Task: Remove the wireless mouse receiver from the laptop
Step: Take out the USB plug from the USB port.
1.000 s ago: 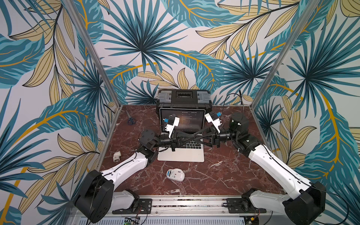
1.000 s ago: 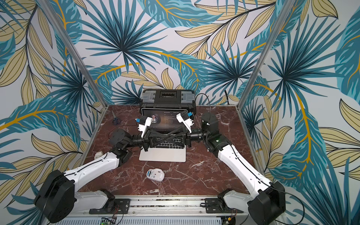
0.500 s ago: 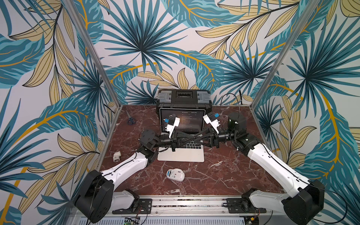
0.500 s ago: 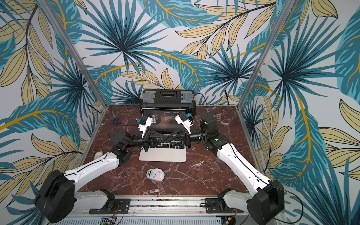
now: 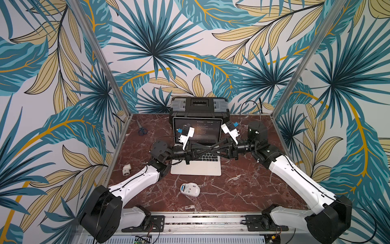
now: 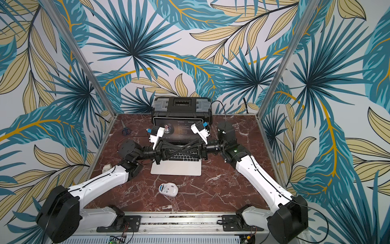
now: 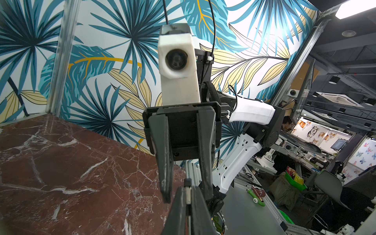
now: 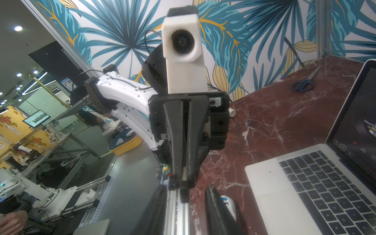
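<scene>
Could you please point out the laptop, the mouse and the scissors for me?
laptop (image 5: 196,169): in a top view, on its pale trackpad.
mouse (image 5: 190,189): in a top view, on its white underside.
scissors (image 5: 141,128): in a top view, where blades meet handles.

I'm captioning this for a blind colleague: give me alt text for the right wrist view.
The left gripper, shut on a small pale receiver, points into the open right gripper; the open laptop and white mouse lie below.

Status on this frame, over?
Left gripper, fingers shut on small white receiver, held above slim silver laptop. Right gripper, fingers open, straddling the receiver. Nothing else between them.
</scene>
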{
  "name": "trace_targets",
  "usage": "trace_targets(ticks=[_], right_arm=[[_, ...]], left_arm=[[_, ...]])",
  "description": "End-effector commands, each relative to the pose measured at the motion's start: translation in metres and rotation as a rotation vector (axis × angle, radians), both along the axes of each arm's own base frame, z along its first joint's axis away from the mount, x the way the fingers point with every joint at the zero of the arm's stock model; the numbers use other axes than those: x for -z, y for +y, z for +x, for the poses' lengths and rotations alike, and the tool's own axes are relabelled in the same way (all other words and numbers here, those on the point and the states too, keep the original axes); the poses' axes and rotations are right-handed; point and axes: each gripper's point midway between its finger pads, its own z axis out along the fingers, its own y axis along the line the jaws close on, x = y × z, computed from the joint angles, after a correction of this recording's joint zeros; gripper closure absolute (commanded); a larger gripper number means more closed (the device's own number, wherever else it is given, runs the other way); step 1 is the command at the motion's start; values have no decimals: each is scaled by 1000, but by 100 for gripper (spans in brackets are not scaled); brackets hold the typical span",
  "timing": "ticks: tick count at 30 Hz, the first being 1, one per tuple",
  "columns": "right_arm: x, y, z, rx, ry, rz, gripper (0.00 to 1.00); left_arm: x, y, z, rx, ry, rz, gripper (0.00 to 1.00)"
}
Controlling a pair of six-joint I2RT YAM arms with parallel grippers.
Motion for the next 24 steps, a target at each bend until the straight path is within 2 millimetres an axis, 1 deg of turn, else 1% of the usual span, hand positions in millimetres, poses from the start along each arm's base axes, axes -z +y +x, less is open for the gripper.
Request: trace_targets(ticks=[1, 3, 4, 5, 7, 9, 12, 17, 22, 24], right_arm=[[-8, -2, -7, -20, -15, 12, 67], [-9, -2, -5, -15, -14, 14, 65], [-10, -2, -4, -12, -15, 17, 61], [-11, -1, -5, -15, -15, 22, 59], [-11, -1, -3, -12, -11, 25, 59], [-12, 0, -2, -21, -7, 29, 60], [-13, 1, 0, -22, -7, 37, 67], [-10, 3, 2, -23, 4, 33, 71], [-7, 3, 4, -22, 14, 28, 71], [-5, 3, 3, -28, 17, 26, 73]], left_arm=[[-15, 2, -7, 6, -57, -28, 100], [-16, 2, -8, 7, -57, -30, 100], [-16, 3, -8, 6, -57, -30, 100], [-17, 3, -8, 7, -60, -32, 100], [-16, 2, -8, 6, -58, -31, 100], [-16, 2, -8, 9, -60, -31, 100], [-15, 0, -9, 13, -58, -29, 100], [-16, 0, -9, 15, -61, -31, 100], [-16, 0, -9, 11, -63, -32, 100], [-16, 0, -9, 13, -60, -30, 100]])
